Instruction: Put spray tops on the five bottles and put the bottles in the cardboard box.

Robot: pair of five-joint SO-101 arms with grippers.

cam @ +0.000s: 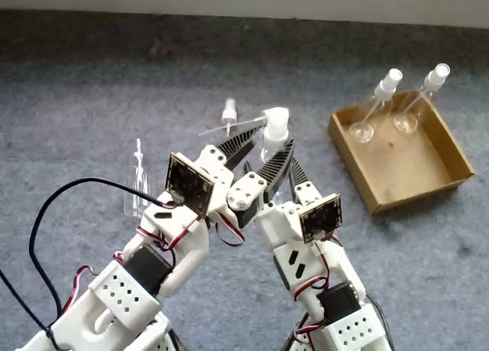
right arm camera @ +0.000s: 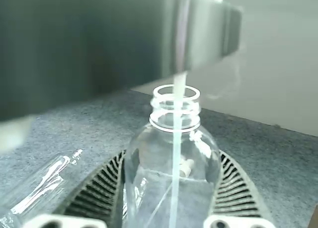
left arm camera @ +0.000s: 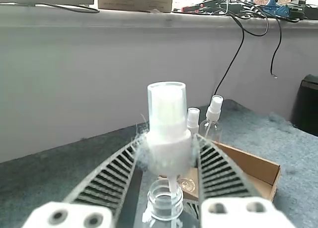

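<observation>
My left gripper (cam: 273,140) is shut on a white spray top (left arm camera: 167,133), held upright over an open clear bottle (right arm camera: 173,156). The top's thin dip tube (right arm camera: 177,96) runs down into the bottle's neck (left arm camera: 163,201). That bottle stands between the ribbed fingers of my right gripper (right arm camera: 171,181), which is shut on it just under the left one. Two bottles with spray tops (cam: 386,91) lean in the cardboard box (cam: 428,184) at the right. Another bare bottle (cam: 137,179) lies to the left, and a loose spray top (cam: 229,114) lies beyond the grippers.
Everything rests on grey carpet (cam: 84,114). The box's near half is bare. A pale wall runs along the far side. The two arms stand close together at the near edge, with cables (cam: 46,213) trailing to the left.
</observation>
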